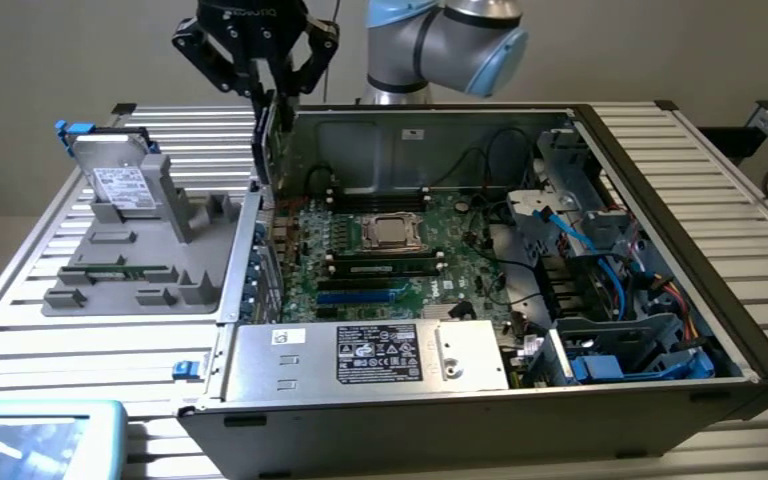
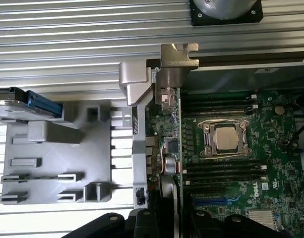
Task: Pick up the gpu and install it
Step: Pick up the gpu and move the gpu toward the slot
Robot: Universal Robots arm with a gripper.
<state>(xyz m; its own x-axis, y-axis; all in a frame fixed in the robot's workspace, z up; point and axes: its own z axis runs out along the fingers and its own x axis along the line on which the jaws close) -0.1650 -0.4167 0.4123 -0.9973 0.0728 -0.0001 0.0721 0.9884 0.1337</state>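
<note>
Past the open black computer case (image 1: 491, 435), the gpu (image 2: 177, 69), a thin green card with a silver end bracket, shows only its edge, its faces hidden. Upper left of the exterior frame, above the case's rear wall, the black hand (image 1: 273, 95) points down, clamped on it. Its long axis looks vertical, bracket uppermost in the wrist view.

The arm (image 1: 444, 35) comprises silver-grey cylindrical joint housings with light-blue end caps and carries a black end effector (image 1: 272, 95) with bar-linkage fingers (image 1: 201, 48), white lettering on its body and a thin dark cable (image 1: 337, 10).
</note>
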